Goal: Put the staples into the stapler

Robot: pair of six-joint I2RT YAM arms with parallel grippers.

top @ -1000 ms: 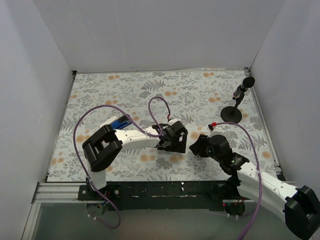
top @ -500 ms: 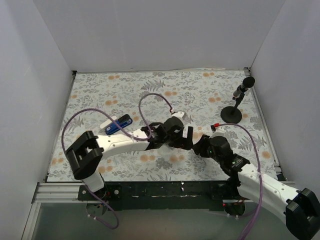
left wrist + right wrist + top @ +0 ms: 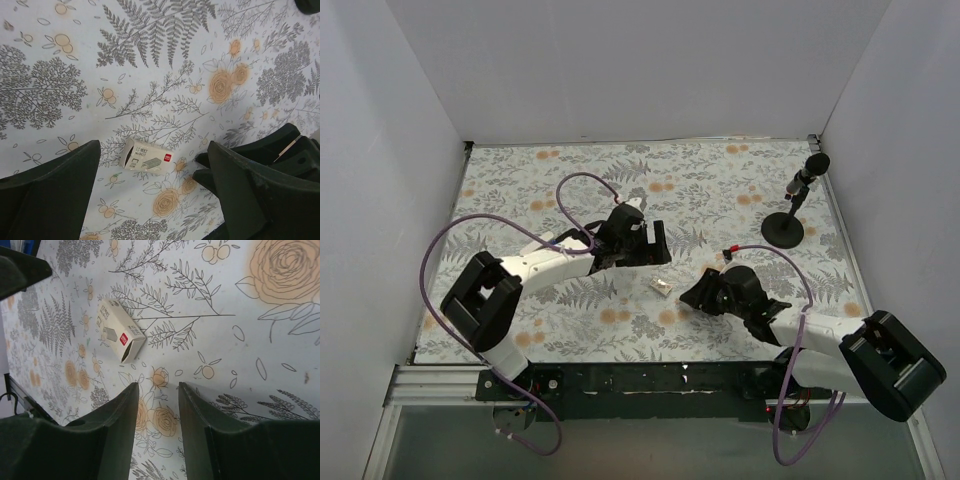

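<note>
Left gripper (image 3: 661, 248) backed off to 12 o'clock of small whitish cardboard staples box (image 3: 662, 288), jaws wide; right gripper (image 3: 688, 297) jaws narrow, both empty.

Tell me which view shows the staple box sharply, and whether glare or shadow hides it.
Left wrist: the small white cardboard staple box is sharp, evenly lit, without glare. Right wrist: equally sharp, no harsh shadow over it. Top external: tiny, print unreadable.

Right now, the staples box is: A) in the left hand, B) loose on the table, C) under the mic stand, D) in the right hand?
B: the staples box lies on the table between the left hand and right hand, both open, neither touching it.
</note>
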